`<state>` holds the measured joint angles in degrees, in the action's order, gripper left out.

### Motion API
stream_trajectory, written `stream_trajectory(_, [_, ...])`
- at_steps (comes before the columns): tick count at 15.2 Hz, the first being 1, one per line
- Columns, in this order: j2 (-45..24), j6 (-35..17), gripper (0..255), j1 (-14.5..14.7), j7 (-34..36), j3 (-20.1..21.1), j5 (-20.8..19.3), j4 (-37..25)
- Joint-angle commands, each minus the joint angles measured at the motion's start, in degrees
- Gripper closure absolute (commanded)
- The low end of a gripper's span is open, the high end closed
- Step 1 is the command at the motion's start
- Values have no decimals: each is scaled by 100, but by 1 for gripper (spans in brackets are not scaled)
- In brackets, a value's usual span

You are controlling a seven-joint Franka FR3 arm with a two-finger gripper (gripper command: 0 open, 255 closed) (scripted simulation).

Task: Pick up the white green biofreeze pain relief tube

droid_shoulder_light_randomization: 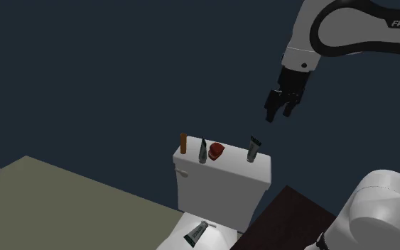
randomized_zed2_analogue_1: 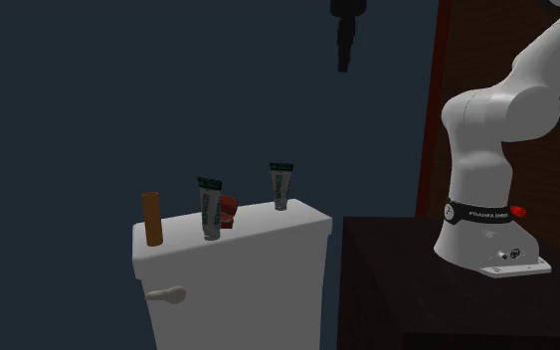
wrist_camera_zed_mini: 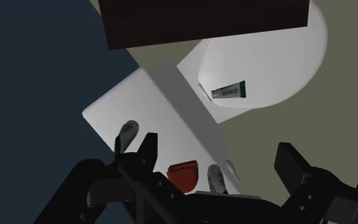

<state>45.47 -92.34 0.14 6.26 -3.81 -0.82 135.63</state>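
The gripper [droid_shoulder_light_randomization: 278, 115] hangs with fingers apart, high above the toilet tank lid [droid_shoulder_light_randomization: 234, 165]. The likeliest Biofreeze tube [droid_shoulder_light_randomization: 202, 151] stands upright mid-lid, touching or just beside a red object [droid_shoulder_light_randomization: 216, 150], below the gripper.

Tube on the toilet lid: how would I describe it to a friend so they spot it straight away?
Find the white toilet tank against the dark wall, then drop to the closed lid below it, where a white-and-green tube lies. The two other tubes stand upright on the tank top with a red object and a brown cylinder; this one lies flat, alone.
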Motion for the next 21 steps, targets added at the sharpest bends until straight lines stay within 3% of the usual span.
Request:
stream_trajectory(1, [0,0,0,0,0,0,0,0])
stream_trajectory(13, [-1713,-2759,0,-205,1486,757,-82,484])
stream_trajectory(21, [-3392,-4209,0,-522,2755,1205,-711,-23])
